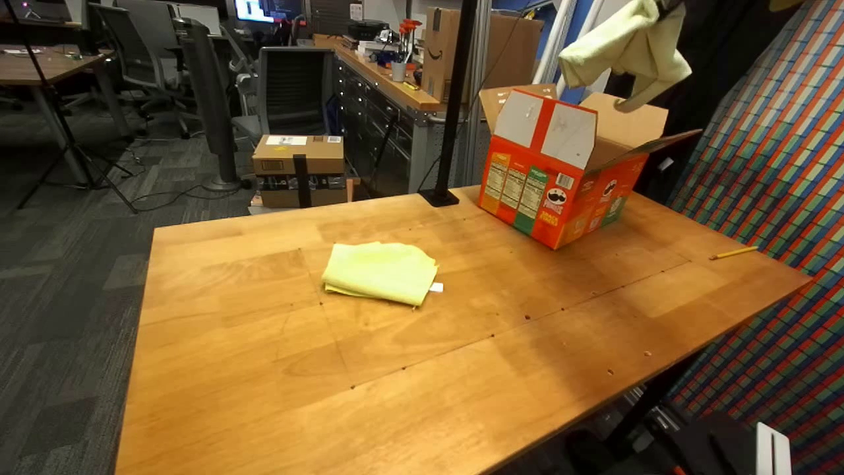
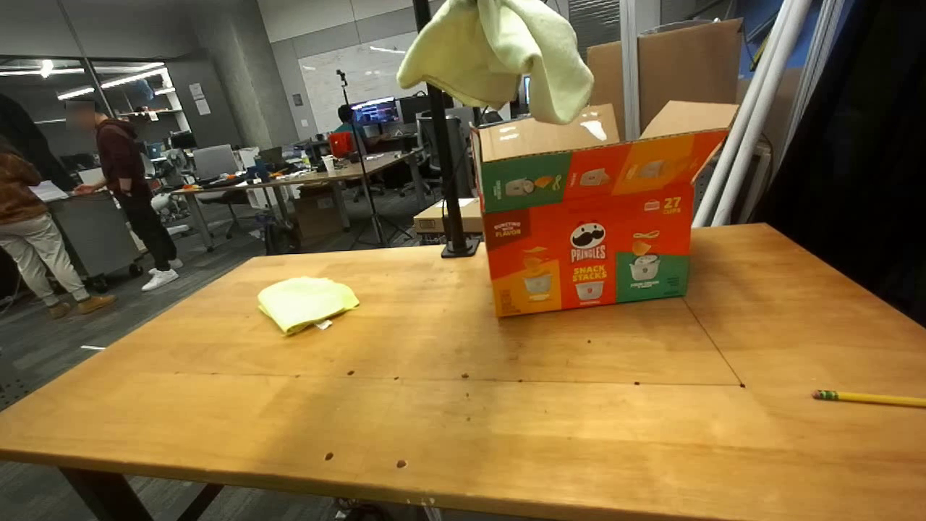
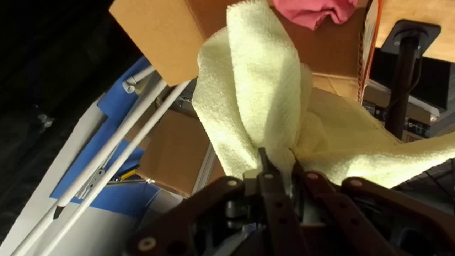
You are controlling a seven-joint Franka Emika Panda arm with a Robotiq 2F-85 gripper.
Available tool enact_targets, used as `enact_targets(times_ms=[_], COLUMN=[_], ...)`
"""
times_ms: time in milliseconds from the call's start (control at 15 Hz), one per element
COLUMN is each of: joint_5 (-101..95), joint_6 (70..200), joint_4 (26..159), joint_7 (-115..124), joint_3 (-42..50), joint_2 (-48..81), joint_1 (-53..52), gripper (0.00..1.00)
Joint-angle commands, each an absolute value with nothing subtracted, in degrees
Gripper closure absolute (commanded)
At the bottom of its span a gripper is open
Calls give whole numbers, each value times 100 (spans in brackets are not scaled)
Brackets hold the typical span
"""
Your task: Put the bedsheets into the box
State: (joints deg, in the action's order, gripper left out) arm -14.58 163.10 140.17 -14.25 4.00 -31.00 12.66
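Note:
My gripper [image 3: 277, 151] is shut on the cream-white cloth [image 3: 263, 78], which hangs in loose folds from the fingers. In both exterior views this cloth [image 1: 623, 53] [image 2: 506, 58] hangs in the air above the open box. The orange box [image 1: 560, 191] [image 2: 589, 253] stands on the table with its brown flaps spread outward. In the wrist view, the pink cloth [image 3: 316, 10] lies inside the box [image 3: 337, 53], partly cut off by the frame. The yellow-green cloth [image 1: 382, 272] [image 2: 304, 300] lies folded flat on the table, apart from the box. The gripper itself is almost wholly out of the exterior views.
A black post [image 1: 455, 99] [image 2: 452, 181] stands at the table's edge near the box; it also shows in the wrist view [image 3: 401, 81]. White pipes [image 2: 752, 108] stand behind the box. A yellow pencil [image 1: 733, 253] lies on the wooden table [image 1: 461, 396].

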Motion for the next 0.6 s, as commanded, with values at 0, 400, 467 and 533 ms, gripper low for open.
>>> enact_targets(times_ms=[0,400,467,533], joint_5=[-1628,-1596,-1608,-1604], joint_6=[16521,16479,16469,16448], joint_4=[14275,14434,14436,14429], joint_7=[-1121,-914,-867,-846], joint_3=[352,152,96,61], joint_2=[-2984,-2556,-2497,-2453], joint_1=[1433,1334,1327,1301], gripper=[74,28,21,12])
